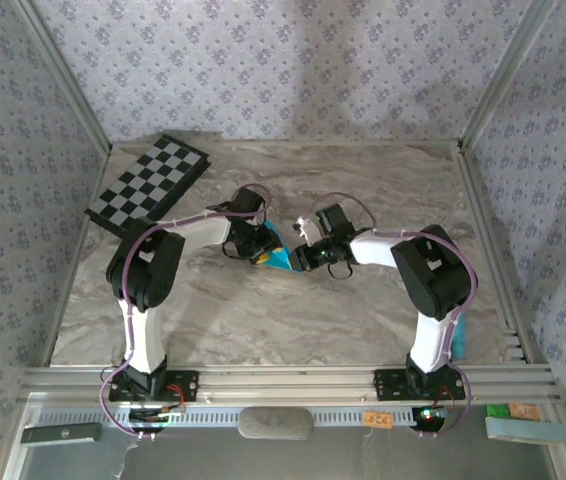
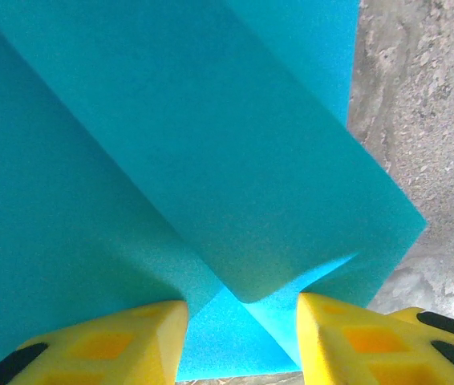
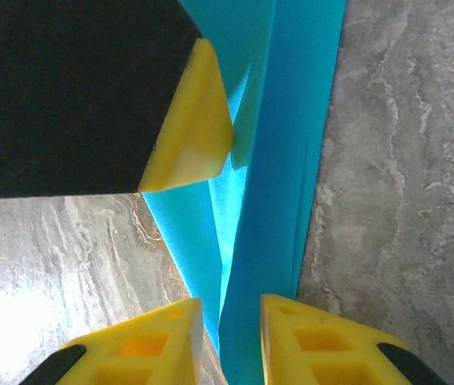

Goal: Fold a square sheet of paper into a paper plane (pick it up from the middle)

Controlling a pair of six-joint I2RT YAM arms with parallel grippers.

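Left wrist view, left gripper (image 2: 239, 337) parted astride creased matte turquoise paper (image 2: 211, 160), right gripper (image 3: 231, 341) parted around its fold, marbled table (image 3: 403, 160).

Turquoise paper (image 2: 171, 160); yellow claw fingertips (image 3: 291, 337)

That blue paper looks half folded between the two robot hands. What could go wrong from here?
The folded blue paper stands loose between the right hand's parted fingers, so a clumsy pinch might tear it or let it slip. The left hand straddles a raised flap; pressing unevenly could crease it crooked. The two hands work very close together over the table and might bump.
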